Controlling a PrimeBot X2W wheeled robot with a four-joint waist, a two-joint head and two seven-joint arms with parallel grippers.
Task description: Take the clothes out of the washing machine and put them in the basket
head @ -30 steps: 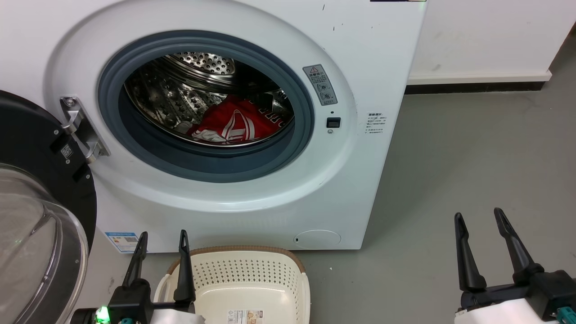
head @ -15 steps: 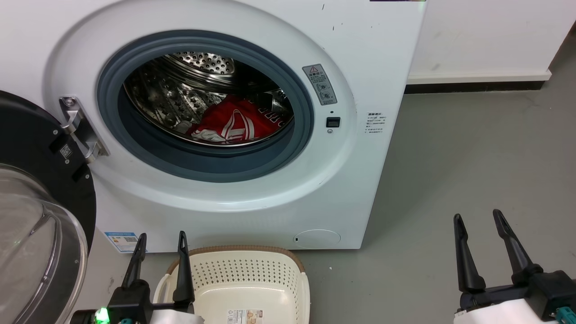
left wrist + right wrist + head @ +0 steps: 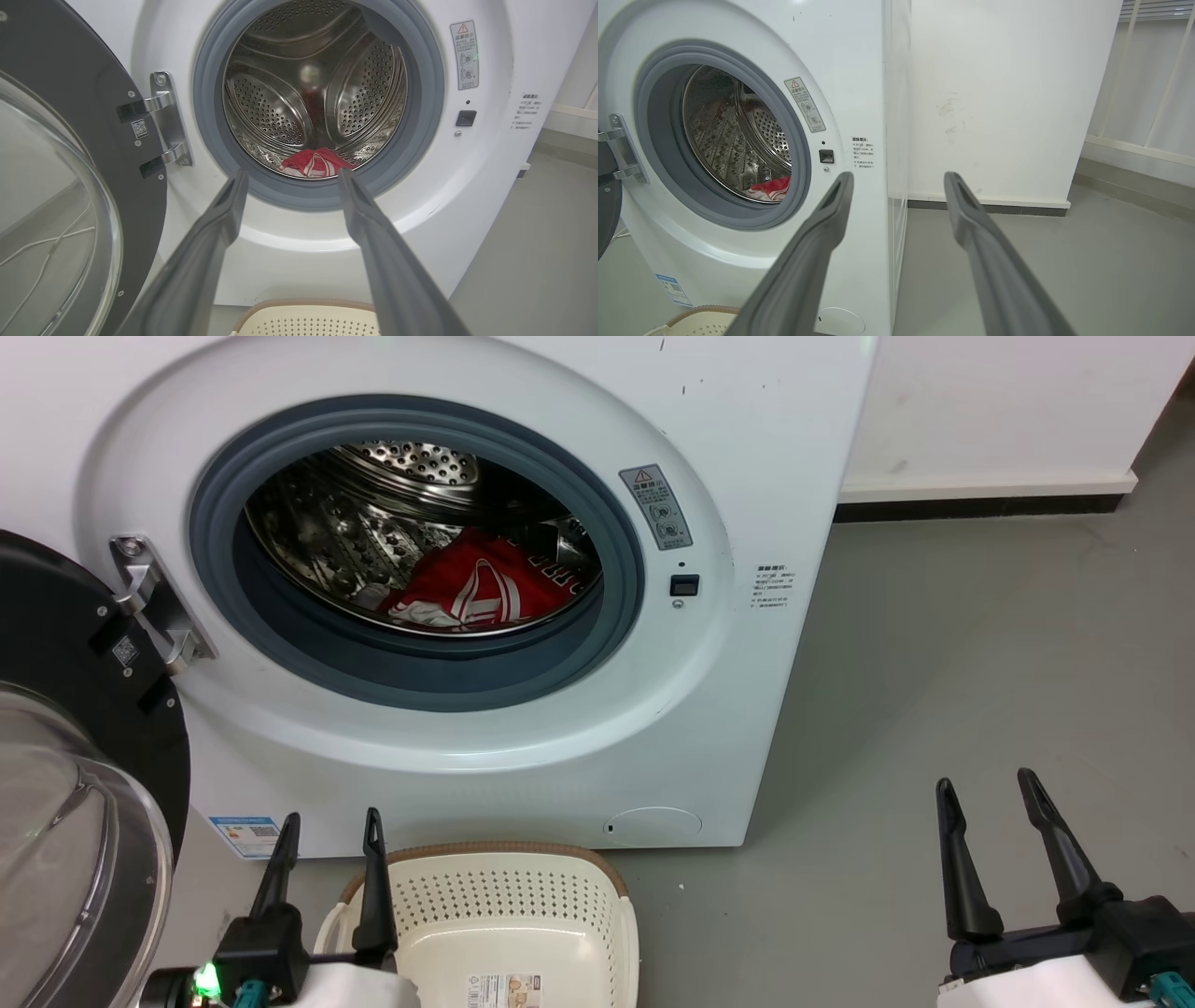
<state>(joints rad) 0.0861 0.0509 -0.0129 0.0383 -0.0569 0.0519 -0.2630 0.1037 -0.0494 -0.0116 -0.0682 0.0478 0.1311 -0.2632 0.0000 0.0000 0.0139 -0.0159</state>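
The white washing machine (image 3: 747,448) stands with its glass door (image 3: 65,784) swung open to the left. The red clothes (image 3: 485,588) lie on the drum floor, also seen as the clothes (image 3: 315,163) and the clothes (image 3: 773,187). The cream basket (image 3: 504,896) sits on the floor in front of the washer, empty, with a label on its bottom. My left gripper (image 3: 331,826) is open at the basket's left rim, well below the port. My right gripper (image 3: 988,786) is open over bare floor at the lower right, holding nothing.
The grey rubber port rim (image 3: 411,681) rings the steel drum (image 3: 280,107). Grey floor (image 3: 980,644) stretches to the right of the washer, bounded by a white wall (image 3: 1008,401) with a dark skirting. A door hinge (image 3: 154,607) juts at the port's left.
The whole head view has shifted slightly left and up, so the camera moved. Both grippers stay open in the same places relative to the basket and floor.
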